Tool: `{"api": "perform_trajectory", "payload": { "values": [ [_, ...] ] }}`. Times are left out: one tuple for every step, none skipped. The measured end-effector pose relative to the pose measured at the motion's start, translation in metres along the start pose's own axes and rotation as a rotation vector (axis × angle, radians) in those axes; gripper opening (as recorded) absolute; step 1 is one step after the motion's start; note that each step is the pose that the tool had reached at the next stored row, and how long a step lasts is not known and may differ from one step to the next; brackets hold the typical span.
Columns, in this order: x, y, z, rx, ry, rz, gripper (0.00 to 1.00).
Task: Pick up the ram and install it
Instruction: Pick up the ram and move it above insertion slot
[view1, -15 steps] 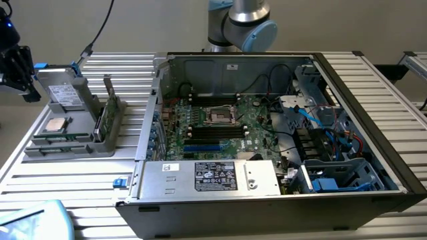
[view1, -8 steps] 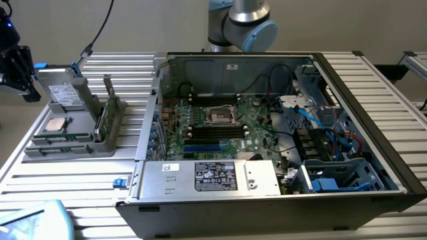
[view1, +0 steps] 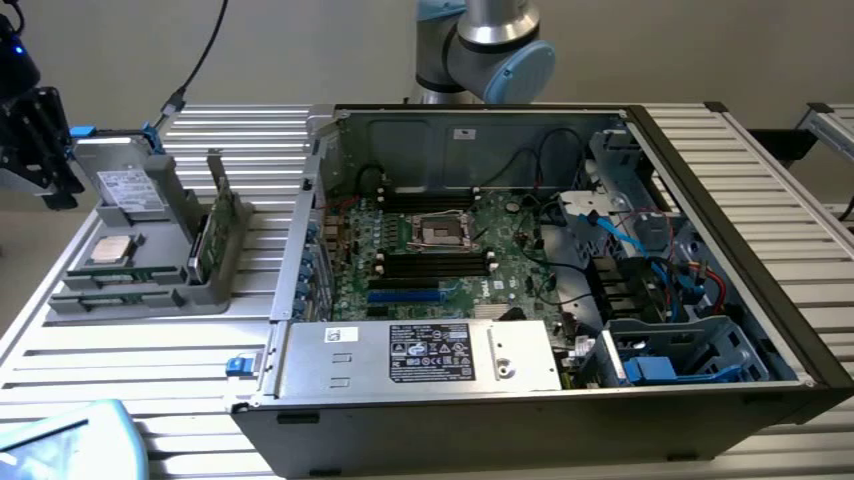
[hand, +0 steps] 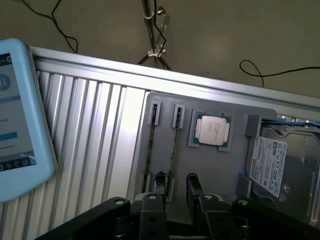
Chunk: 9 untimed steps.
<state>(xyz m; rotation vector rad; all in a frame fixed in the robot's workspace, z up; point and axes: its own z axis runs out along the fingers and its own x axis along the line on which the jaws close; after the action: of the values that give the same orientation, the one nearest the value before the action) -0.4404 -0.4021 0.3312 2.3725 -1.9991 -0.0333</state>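
One ribbed aluminium table (hand: 95, 130), beige floor (hand: 225, 40) beyond; gripper (hand: 175, 182) jaws spread, empty, near ram (hand: 174, 150) in grey tray (hand: 235, 170).

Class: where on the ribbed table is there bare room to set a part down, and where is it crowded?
Free: the table strip between the grey tray, the computer case and the tablet; also beside the case on the exterior view's right. Crowded: inside the case, among cables.

A silver-grey arm (view1: 483, 35) with light-blue joint caps carries a black end effector (hand: 175, 182) studded with round bolts.
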Motion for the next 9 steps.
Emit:
{"api": "perform_trajectory", "payload": {
  "values": [
    [0.0, 0.0, 0.0, 0.0, 0.0, 0.0, 0.31],
    [0.0, 0.0, 0.0, 0.0, 0.0, 0.0, 0.31],
    [0.0, 0.0, 0.0, 0.0, 0.0, 0.0, 0.31],
    [0.0, 0.0, 0.0, 0.0, 0.0, 0.0, 0.31],
    [0.0, 0.0, 0.0, 0.0, 0.0, 0.0, 0.31],
    [0.0, 0.0, 0.0, 0.0, 0.0, 0.0, 0.31],
    [0.0, 0.0, 0.0, 0.0, 0.0001, 0.0, 0.33],
    [0.0, 0.0, 0.0, -0.0001, 0.0001, 0.0, 0.33],
    [0.0, 0.0, 0.0, -0.0003, 0.0001, 0.0, 0.39]
  ]
}}
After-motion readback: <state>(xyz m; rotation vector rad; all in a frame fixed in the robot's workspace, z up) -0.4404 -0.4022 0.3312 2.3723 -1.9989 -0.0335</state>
